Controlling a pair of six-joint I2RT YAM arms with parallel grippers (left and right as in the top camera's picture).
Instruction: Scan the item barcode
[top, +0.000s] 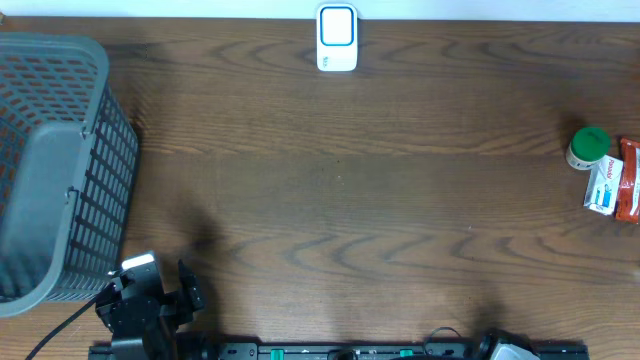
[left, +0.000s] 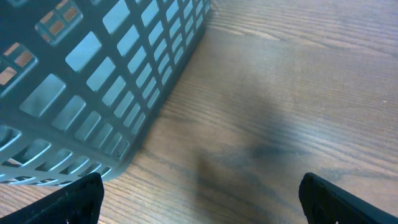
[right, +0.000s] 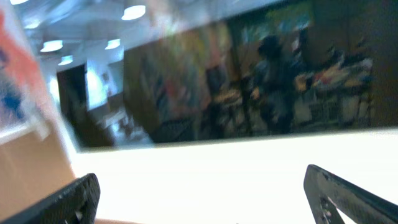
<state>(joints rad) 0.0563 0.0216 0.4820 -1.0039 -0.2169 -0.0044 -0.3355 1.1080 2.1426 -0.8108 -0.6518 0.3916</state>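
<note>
Well right of the scanner (top: 337, 38), the box (top: 603, 186) lies nearer the right gripper (right: 202, 177) than the left gripper (left: 202, 180); both are spread and empty.

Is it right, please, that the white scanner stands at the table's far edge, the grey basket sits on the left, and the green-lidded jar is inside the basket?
No: the green-lidded jar is not in the grey basket; it stands on the table at the right, beside the boxes, as the overhead view shows. The rest holds.
</note>
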